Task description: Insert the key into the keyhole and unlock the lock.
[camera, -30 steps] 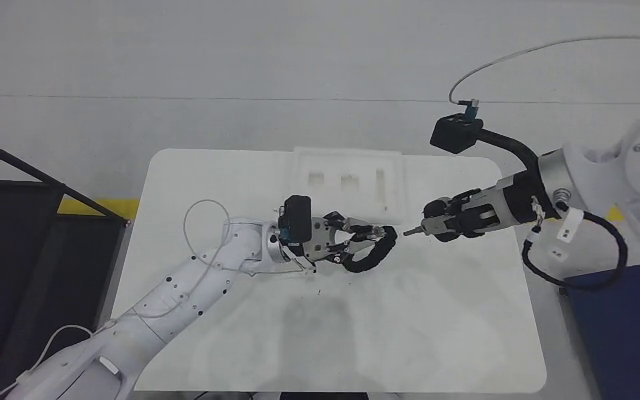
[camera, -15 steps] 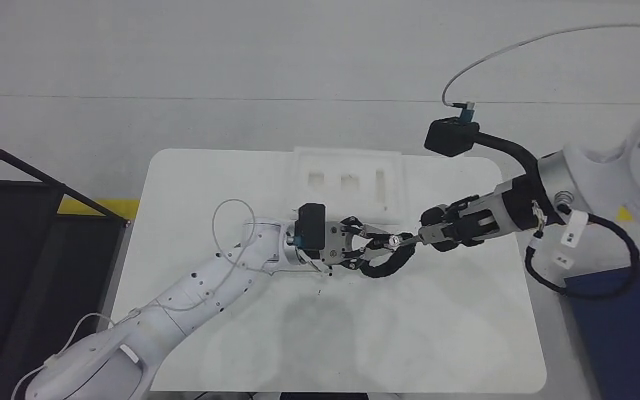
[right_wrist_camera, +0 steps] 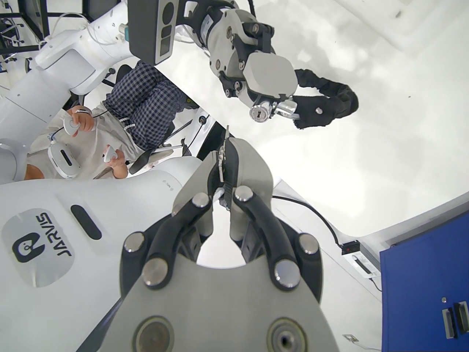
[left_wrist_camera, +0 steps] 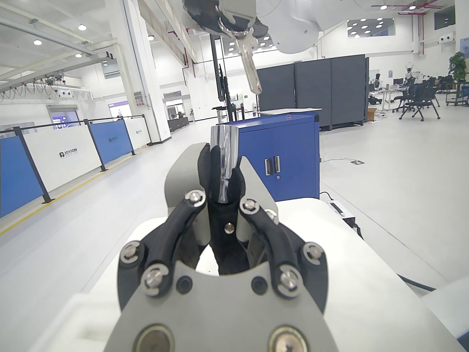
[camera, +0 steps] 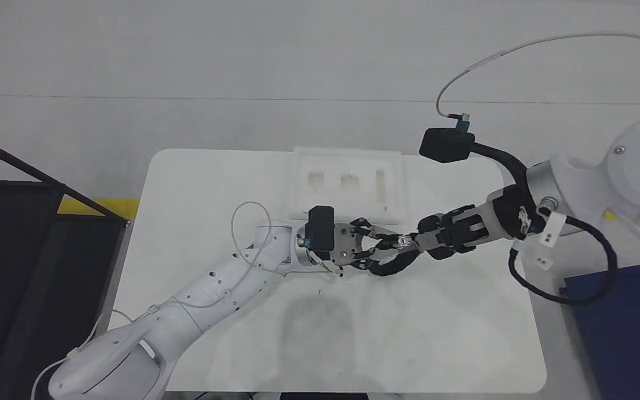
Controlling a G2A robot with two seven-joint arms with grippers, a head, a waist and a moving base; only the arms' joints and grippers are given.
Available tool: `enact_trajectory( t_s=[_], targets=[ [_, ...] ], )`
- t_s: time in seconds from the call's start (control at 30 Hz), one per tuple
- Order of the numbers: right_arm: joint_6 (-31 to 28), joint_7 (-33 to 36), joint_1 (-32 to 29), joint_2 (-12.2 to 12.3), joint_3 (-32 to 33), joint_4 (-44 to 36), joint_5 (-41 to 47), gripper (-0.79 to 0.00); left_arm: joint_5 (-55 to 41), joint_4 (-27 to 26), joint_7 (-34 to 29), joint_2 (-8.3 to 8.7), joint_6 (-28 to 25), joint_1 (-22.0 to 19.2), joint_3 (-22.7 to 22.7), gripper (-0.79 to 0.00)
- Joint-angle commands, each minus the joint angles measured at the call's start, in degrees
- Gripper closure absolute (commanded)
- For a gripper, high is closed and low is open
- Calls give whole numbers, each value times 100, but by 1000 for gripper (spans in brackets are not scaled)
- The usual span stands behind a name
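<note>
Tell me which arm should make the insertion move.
Right. Its jaws hold the key, tip aimed toward the keyhole, gap between; the left jaws clamp the lock, so left likely just holds.

The lock (camera: 383, 267), a chrome cylinder on a black sleeved cable loop, is held above the table's middle, its keyhole (right_wrist_camera: 258, 113) facing up. The silver key (left_wrist_camera: 248, 63) is at its 3 o'clock, blade pointing to 9 o'clock, tip near the keyhole but not in it.

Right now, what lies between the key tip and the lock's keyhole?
Nothing: in the left wrist view the gap between key and lock is bare; the right wrist view shows the keyhole uncovered.
</note>
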Motion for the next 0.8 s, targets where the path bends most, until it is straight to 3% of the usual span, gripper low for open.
enact_trajectory(
  t_s=[0.0, 0.77],
  targets=[
    [68, -66, 66, 27, -95, 12, 35, 0, 13, 15, 19, -25, 5, 15, -19, 0],
    [446, -445, 404, 236, -665, -9, 214, 0, 215, -68, 8, -133, -120, 351, -343, 0]
  ],
)
